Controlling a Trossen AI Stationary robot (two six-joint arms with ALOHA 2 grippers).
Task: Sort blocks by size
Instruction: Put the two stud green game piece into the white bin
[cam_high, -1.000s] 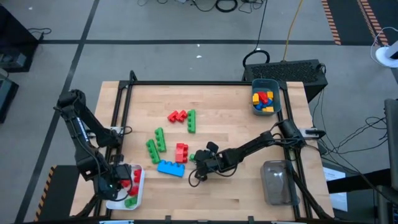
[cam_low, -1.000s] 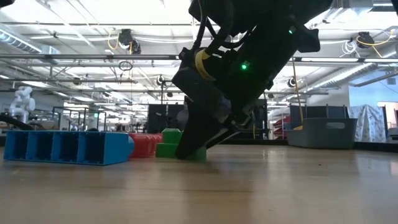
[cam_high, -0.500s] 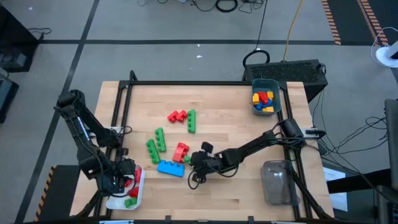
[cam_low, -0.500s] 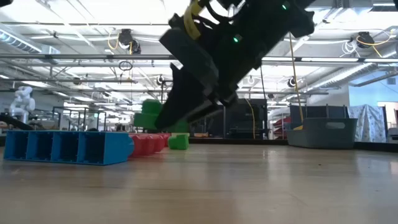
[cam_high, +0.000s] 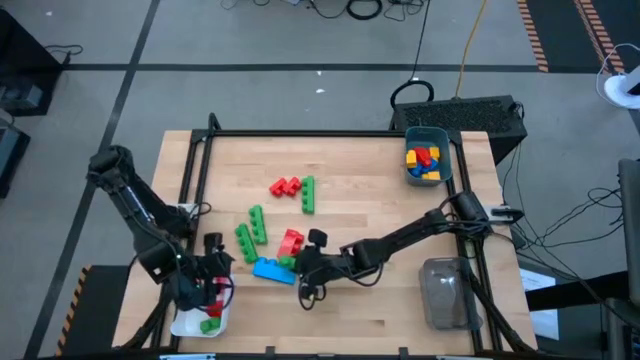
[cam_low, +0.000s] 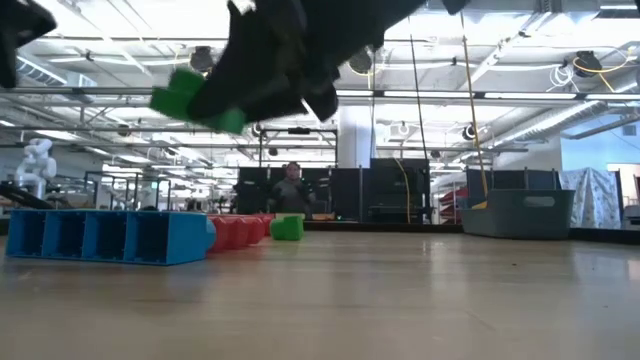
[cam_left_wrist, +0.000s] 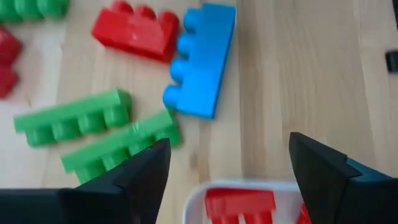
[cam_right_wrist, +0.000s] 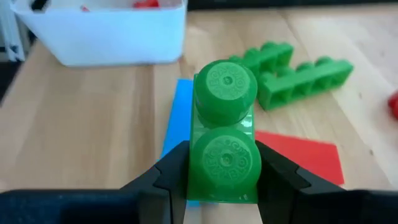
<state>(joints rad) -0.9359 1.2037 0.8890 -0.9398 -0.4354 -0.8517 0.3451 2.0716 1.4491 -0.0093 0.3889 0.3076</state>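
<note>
The right hand (cam_right_wrist: 221, 180), clenched on a small green two-stud plastic brick (cam_right_wrist: 224, 149), hangs above the table; the white plastic bin (cam_right_wrist: 99, 28) lies ahead. Left hand (cam_left_wrist: 227, 171) released.

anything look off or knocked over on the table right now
Nothing stands out. The loose bricks lie flat in a scatter mid-table, the blue brick beside a red brick. The right pincer holds a small green brick in the air. The left pincer, open, is over the white tub.
</note>
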